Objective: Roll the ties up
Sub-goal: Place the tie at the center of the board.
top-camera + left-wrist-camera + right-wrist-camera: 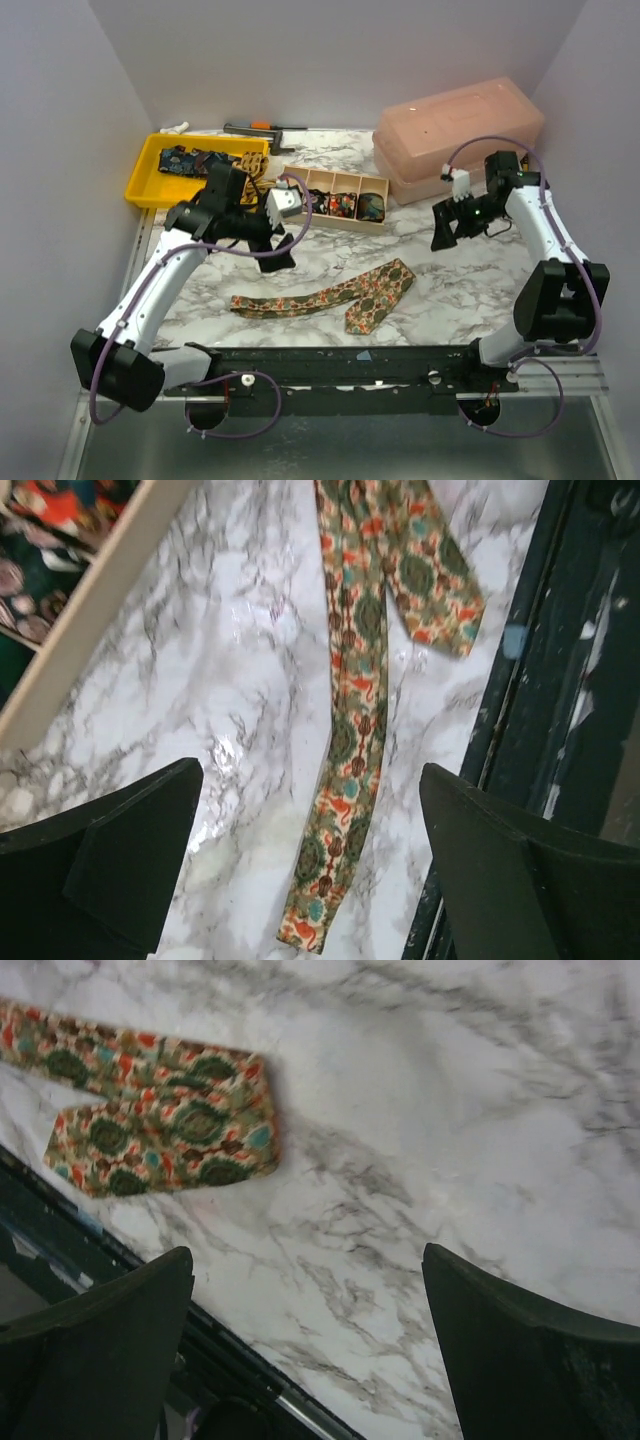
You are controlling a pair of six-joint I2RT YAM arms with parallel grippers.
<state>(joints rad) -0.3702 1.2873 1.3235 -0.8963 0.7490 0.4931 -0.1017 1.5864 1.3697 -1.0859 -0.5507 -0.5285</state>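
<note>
A marble table (450,290) was seen from above, with two arms bolted at its near edge. One tie (330,297), tan with green and red medallions, lay flat on the table close to the near edge, about centre. It was folded into a shallow V, wide end to the right, and nothing held it.

The left gripper (277,258) hung over the table just beyond the tie's narrow left part, apart from it. Its claw was spread wide and empty. Its wrist camera showed the tie (360,710) lying on the marble.

The right gripper (443,232) hung to the far right of the tie, well apart, claw also spread wide and empty. Its wrist camera caught the tie's wide folded end (170,1125) at upper left.

Farther back, a wooden box (340,224) with compartments held small rolled coils (350,205). To its left a yellow tray (140,185) held loose ties (195,160). A pink lidded tub (460,130) stood at the far right.
</note>
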